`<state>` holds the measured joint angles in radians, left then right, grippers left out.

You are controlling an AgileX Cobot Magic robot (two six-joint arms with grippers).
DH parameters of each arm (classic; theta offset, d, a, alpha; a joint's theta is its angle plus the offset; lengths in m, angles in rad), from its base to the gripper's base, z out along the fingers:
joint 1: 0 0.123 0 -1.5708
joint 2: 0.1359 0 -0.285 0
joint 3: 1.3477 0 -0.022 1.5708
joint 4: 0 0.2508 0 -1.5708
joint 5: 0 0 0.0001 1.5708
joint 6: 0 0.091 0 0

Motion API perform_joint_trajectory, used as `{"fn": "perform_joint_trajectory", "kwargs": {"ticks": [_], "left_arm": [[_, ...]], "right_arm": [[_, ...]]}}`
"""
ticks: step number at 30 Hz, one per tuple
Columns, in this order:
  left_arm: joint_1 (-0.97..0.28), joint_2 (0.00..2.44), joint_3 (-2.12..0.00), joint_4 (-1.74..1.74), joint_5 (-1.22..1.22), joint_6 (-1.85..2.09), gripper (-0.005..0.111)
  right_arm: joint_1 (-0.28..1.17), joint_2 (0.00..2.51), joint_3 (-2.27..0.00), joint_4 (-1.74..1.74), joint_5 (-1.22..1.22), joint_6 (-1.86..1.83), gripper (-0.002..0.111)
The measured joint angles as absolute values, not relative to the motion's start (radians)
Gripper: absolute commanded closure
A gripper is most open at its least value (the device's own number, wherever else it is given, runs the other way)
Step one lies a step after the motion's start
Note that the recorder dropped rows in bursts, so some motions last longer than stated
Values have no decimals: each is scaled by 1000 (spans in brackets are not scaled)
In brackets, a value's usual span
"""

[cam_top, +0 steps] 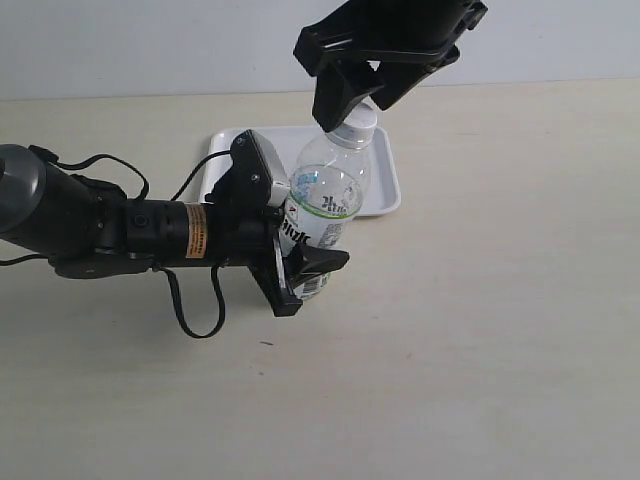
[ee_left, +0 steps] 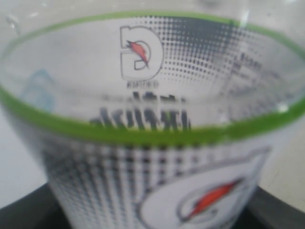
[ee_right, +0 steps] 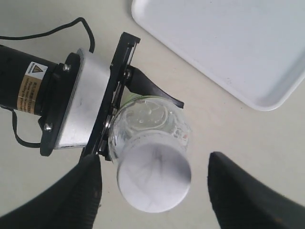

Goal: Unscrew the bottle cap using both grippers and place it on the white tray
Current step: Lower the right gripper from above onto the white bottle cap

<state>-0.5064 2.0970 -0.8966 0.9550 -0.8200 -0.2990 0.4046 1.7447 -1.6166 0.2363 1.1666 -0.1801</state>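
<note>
Toward the desk's (cam_top: pixel 480 340) far edge, just before the flat white rectangular tray (cam_top: pixel 386 192), the left hand (cam_top: pixel 305 225) clamps the clear plastic labelled bottle (cam_top: pixel 325 195), presumably to stop it spinning. The right hand (cam_top: pixel 362 100) hangs spread either side of the small white ribbed cap (cam_top: pixel 358 122), not yet gripping.

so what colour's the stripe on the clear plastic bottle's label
Bright green stripe, clearest in left wrist view.

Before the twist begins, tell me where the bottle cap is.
The bottle cap sits on the neck of the bottle, upper middle of the exterior view, flanked by the open right gripper, with the white tray behind.
</note>
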Motion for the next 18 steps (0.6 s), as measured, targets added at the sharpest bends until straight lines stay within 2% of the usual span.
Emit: {"fn": "perform_joint_trajectory", "kwargs": {"ticks": [10, 15, 18], "left_arm": [[-506, 2097, -897, 955, -820, -299, 106], [-506, 2097, -897, 955, -820, -299, 106], [-506, 2097, -897, 955, -820, -299, 106]], "right_arm": [[405, 1763, -1617, 234, 1175, -188, 49], [405, 1763, -1617, 234, 1177, -188, 61], [405, 1763, -1617, 234, 1179, -188, 73]]}}
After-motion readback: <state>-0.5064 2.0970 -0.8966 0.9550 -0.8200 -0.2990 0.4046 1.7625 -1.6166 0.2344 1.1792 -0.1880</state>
